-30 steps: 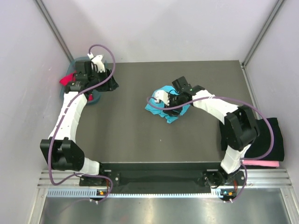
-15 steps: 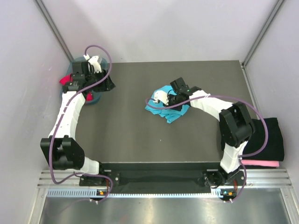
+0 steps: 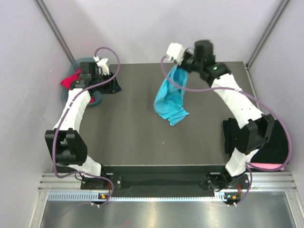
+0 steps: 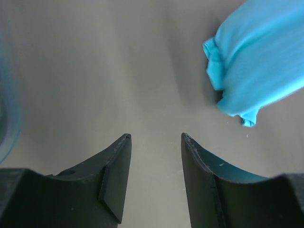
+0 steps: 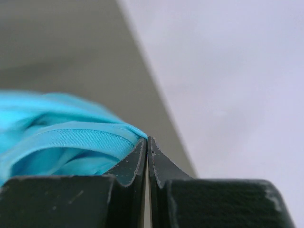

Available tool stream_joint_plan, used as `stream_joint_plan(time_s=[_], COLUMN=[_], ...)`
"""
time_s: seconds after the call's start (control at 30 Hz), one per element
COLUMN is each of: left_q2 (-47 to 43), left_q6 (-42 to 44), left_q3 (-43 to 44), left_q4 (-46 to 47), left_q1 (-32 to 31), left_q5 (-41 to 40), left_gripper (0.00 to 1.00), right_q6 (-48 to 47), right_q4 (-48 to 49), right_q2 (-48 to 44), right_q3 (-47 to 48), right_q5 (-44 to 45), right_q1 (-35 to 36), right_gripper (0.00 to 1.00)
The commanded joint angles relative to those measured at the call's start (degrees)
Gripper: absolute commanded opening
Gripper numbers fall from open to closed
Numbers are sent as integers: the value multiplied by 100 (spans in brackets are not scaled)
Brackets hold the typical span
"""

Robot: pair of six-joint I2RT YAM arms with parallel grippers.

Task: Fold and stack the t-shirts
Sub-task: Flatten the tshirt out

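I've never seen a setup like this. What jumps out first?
A bright turquoise t-shirt hangs from the shut right gripper, lifted over the far middle of the dark table, its lower end apparently bunched on the surface. Toward the far left corner the left gripper hovers open, near a crimson red t-shirt.

The dark grey table [image 3: 133,137] fills the middle of the frame. Just right of its centre, the lower end of a turquoise shirt [image 3: 170,97] rests on it. A teal tub [image 3: 97,101] sits at its upper left corner. A black shirt [image 3: 278,149] lies by its lower right edge.
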Motion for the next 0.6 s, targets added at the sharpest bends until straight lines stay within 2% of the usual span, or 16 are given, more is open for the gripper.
stream_joint_plan(time_s=[0.0, 0.13, 0.17, 0.3, 0.33, 0.57], left_q2=[269, 532, 621, 1218, 1497, 2589], left_q6=[867, 1299, 1395, 1405, 1396, 1229], left_q3=[386, 414, 440, 711, 791, 1608], left_q4=[-262, -168, -149, 26, 44, 9], left_q1=[-622, -1529, -1713, -2504, -2593, -2998], left_q5=[406, 274, 213, 116, 81, -130], left_gripper=[51, 56, 57, 60, 60, 63], right_q6=[59, 76, 103, 182, 252, 446], right_q4=[293, -338, -479, -349, -270, -85], right_q2=[655, 1790, 1992, 1880, 1732, 1362], right_q3=[910, 2174, 2195, 1643, 1302, 631], right_q5=[413, 686, 721, 748, 739, 590], right_q1=[-700, -1246, -1333, -1352, -1352, -1431], right_gripper=[0, 0, 0, 0, 0, 0])
